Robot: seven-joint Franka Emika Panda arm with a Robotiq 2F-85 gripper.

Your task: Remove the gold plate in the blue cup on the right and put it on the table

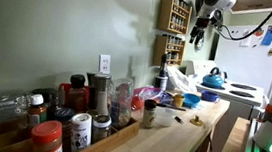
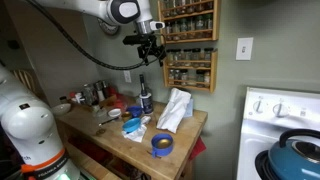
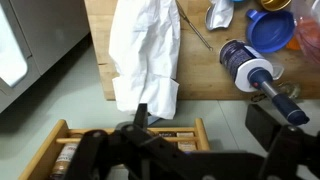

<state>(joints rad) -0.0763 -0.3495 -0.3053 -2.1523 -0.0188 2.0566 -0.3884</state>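
Note:
The blue cup point(image 2: 162, 145) is small and squat and stands on the wooden table point(image 2: 185, 135) near its front edge, in front of a white cloth. It also shows in an exterior view point(image 1: 208, 95), close to the stove. I can make out the gold plate inside it. My gripper point(image 2: 150, 50) hangs high above the table by the wall spice rack, far above the cup, and also shows in an exterior view point(image 1: 199, 27). In the wrist view its two fingers point(image 3: 200, 125) are apart with nothing between them.
A crumpled white cloth point(image 3: 145, 50) lies by the table's end. A blue bottle point(image 3: 250, 70) and a blue dish point(image 3: 270, 28) stand beside it. A wooden spice rack point(image 2: 190, 40) hangs on the wall. A large blue kettle point(image 2: 300, 160) sits on the stove. Several spice jars point(image 1: 71, 125) crowd the near end.

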